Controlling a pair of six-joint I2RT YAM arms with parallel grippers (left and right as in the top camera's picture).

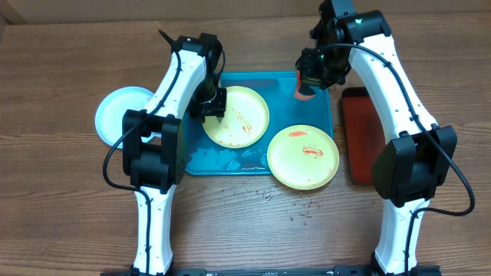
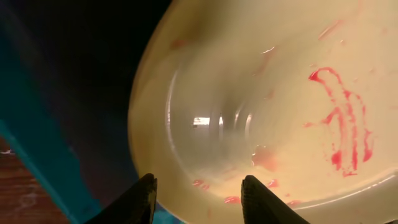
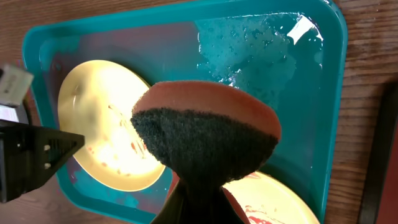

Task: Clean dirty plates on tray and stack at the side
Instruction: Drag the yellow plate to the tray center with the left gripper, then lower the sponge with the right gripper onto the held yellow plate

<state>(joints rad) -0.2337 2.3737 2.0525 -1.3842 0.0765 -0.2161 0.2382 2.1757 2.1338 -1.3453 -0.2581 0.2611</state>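
Observation:
The turquoise tray (image 1: 257, 80) lies mid-table, wet with foam at its front. One yellow-green plate (image 1: 239, 116) with red smears lies in it. A second smeared yellow-green plate (image 1: 303, 156) overhangs the tray's front right corner. The pale blue-white plate (image 1: 116, 115) lies on the table left of the tray. My left gripper (image 1: 214, 107) is open, its fingers (image 2: 199, 196) straddling the left rim of the first plate (image 2: 280, 93). My right gripper (image 1: 311, 77) is shut on an orange sponge with a dark scouring face (image 3: 205, 134), held above the tray (image 3: 329, 106); both yellow plates show below it (image 3: 102, 124) (image 3: 280, 199).
A dark red, black-rimmed tray (image 1: 359, 134) lies right of the turquoise tray, its edge showing in the right wrist view (image 3: 379, 162). Small crumbs or droplets (image 1: 299, 211) dot the wooden table in front of the tray.

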